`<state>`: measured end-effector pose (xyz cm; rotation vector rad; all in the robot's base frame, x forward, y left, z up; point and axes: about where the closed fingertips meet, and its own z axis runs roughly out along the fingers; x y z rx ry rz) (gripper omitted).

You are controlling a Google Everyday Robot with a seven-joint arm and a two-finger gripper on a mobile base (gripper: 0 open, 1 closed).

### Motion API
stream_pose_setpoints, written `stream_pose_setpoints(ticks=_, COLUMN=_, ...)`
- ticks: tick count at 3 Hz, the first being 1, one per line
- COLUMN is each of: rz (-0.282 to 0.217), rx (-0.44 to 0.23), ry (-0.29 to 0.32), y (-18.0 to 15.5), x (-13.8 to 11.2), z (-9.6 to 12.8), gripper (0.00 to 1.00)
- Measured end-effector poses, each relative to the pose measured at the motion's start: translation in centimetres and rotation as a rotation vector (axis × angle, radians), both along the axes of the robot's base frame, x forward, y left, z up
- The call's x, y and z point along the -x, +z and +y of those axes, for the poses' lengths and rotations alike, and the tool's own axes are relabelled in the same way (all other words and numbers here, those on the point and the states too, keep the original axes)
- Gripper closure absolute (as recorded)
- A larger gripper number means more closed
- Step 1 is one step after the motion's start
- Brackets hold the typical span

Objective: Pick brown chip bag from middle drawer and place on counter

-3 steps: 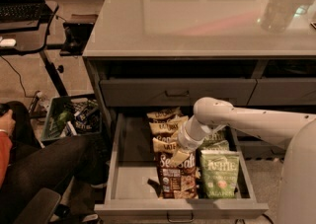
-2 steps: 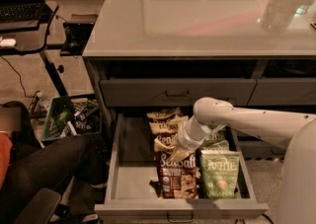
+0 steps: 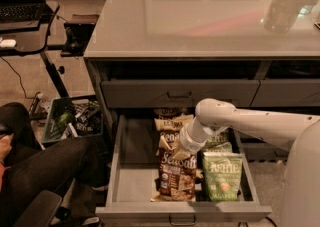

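Note:
The middle drawer (image 3: 131,171) is pulled open below the counter (image 3: 200,16). Inside, a brown chip bag (image 3: 177,178) with "Sea Salt" script lies at the front, and another like it (image 3: 170,123) sits behind. My white arm reaches in from the right. My gripper (image 3: 174,149) is down in the drawer, over the top edge of the front brown bag and touching or nearly touching it. The wrist hides most of the gripper.
A green Kettle bag (image 3: 222,177) lies right of the brown bag, with another partly under my arm. A shut drawer front (image 3: 180,93) is above. A person's legs (image 3: 35,171), a crate of items (image 3: 70,118) and a laptop desk (image 3: 25,16) are at the left.
My arm and gripper have barely moved over the brown bags. The person's leg at the left has shifted slightly.

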<state>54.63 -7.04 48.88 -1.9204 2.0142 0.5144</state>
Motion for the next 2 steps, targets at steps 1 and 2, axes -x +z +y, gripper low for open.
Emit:
stream_pose_setpoints(ticks=1, rz=0.0, rx=0.0, ry=0.0, y=0.0, x=0.0, z=0.0, gripper=1.0)
stream_pose_setpoints(ticks=2, rz=-0.01, rx=0.013, ry=0.024, y=1.8, x=0.8, z=0.5, gripper=1.0)
